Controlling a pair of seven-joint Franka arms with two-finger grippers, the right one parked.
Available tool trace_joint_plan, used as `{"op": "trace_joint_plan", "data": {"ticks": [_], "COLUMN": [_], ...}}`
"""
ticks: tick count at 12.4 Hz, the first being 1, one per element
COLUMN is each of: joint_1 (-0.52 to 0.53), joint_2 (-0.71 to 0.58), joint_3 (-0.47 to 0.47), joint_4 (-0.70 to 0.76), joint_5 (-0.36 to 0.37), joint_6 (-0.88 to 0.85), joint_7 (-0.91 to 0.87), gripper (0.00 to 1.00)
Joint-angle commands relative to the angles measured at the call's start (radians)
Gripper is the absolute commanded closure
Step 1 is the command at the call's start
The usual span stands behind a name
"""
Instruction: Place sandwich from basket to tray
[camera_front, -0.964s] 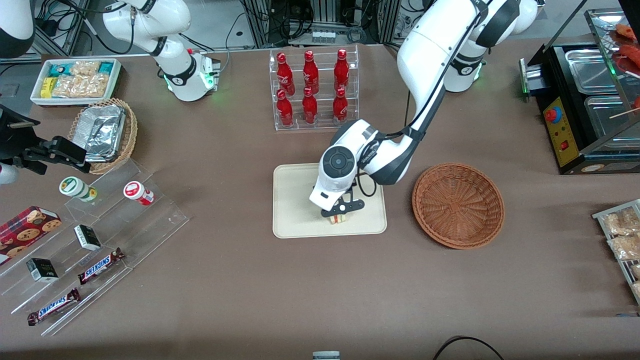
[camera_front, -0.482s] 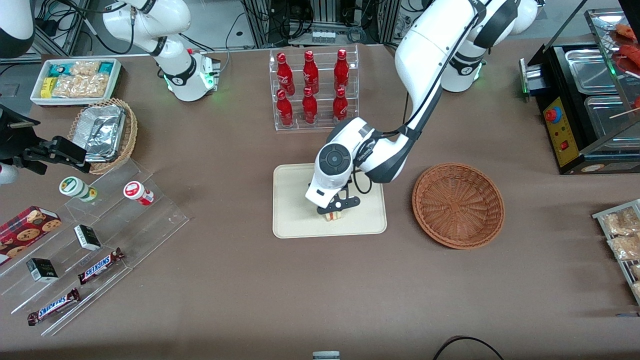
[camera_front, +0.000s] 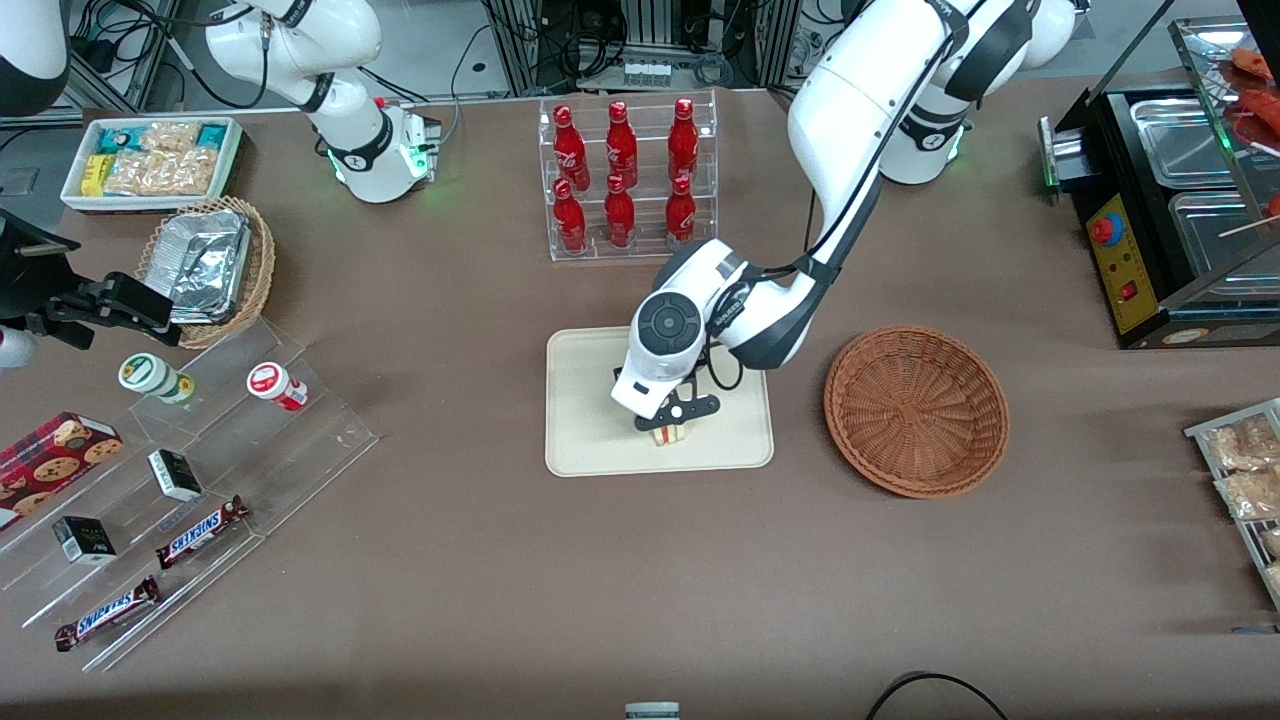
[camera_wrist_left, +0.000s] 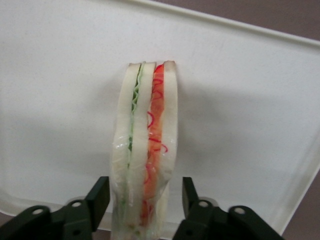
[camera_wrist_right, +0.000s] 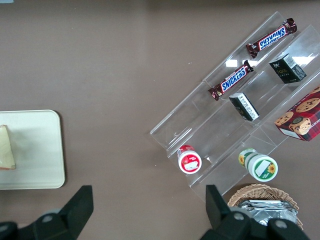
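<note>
The sandwich (camera_front: 668, 434) (camera_wrist_left: 145, 145) stands on its edge on the cream tray (camera_front: 585, 420) (camera_wrist_left: 60, 100), about in the middle. Its green and red filling layers face the wrist camera. My left gripper (camera_front: 668, 425) (camera_wrist_left: 145, 187) is low over the tray and open, with one finger on each side of the sandwich and a small gap on both sides. The reddish-brown wicker basket (camera_front: 915, 410) sits beside the tray toward the working arm's end, with nothing in it. In the right wrist view the sandwich (camera_wrist_right: 6, 147) shows on the tray (camera_wrist_right: 35, 150).
A clear rack of red bottles (camera_front: 625, 180) stands farther from the camera than the tray. A stepped acrylic shelf with candy bars and cups (camera_front: 200, 470), a tan basket of foil trays (camera_front: 210, 265) and a white snack bin (camera_front: 150, 160) lie toward the parked arm's end. A black food warmer (camera_front: 1180, 200) stands at the working arm's end.
The wrist and the sandwich shifted a little toward the parked arm's end of the tray over the first half second. Since then they have hardly moved.
</note>
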Motion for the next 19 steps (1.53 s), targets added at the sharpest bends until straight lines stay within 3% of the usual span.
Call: {"op": "trace_joint_plan", "data": {"ticks": [1,5,11,14,19], "joint_1": [0.0,0.011,0.132,0.266,0.452], "joint_2": [-0.039,-0.14,-0.293,-0.335,-0.531], "joint_3": [0.005,0.014,0.027,0.039,0.039], "joint_4": [0.039,0.076,0.045,0.007,-0.198], "joint_5": [-0.01,0.004,0.01,0.012,0.044], "joint_6": [-0.056,-0.196,-0.467,-0.56,-0.571], "joint_7": [-0.026,-0.016,0.082,0.367,0.646], "gripper": [0.0,0.0,0.0,0.0,0.0]}}
